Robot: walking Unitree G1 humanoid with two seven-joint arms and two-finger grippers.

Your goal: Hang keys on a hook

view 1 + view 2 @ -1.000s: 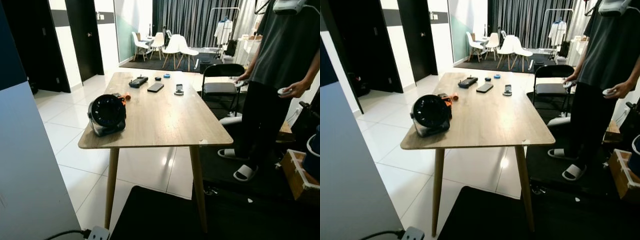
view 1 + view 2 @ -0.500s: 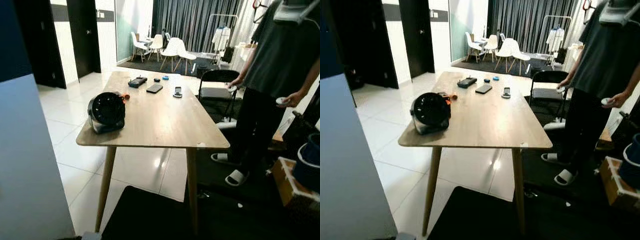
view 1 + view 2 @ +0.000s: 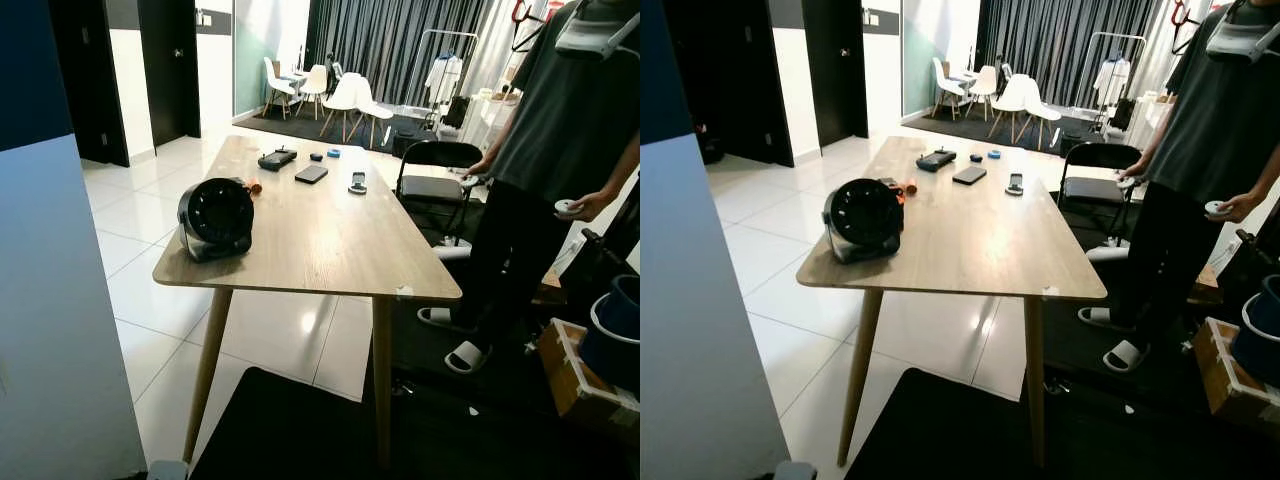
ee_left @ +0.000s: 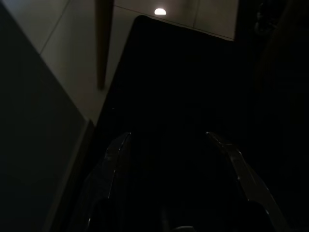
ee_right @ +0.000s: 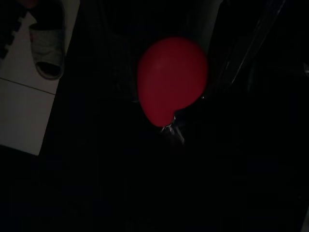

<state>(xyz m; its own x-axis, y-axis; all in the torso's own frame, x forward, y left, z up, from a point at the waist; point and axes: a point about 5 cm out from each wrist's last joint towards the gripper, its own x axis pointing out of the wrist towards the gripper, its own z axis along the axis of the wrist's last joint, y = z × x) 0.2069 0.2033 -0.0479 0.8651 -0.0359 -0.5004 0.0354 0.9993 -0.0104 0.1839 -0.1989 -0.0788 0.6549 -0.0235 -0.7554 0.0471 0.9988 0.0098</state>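
Note:
In the right wrist view, a round red key tag [image 5: 171, 79] with a bit of shiny metal [image 5: 175, 131] below it hangs between the dim black fingers of my right gripper [image 5: 174, 87], which is shut on it above a black mat. My left gripper [image 4: 167, 134] is seen in the dark left wrist view, its two fingers [image 4: 116, 150] spread apart with nothing between them, over the black mat [image 4: 183, 72] beside a wooden table leg [image 4: 102, 43].
A wooden table [image 3: 320, 240] stands ahead with a black round fan [image 3: 215, 217], a phone [image 3: 311, 174] and small items. A person [image 3: 560, 170] stands at its right by a black folding chair [image 3: 435, 170]. A blue-white wall [image 3: 50, 300] is close on my left. A box [image 3: 580, 375] sits at the right.
The head camera has shifted, so the table sits a little differently in the picture. Things on the table have not moved and the person stays beside it.

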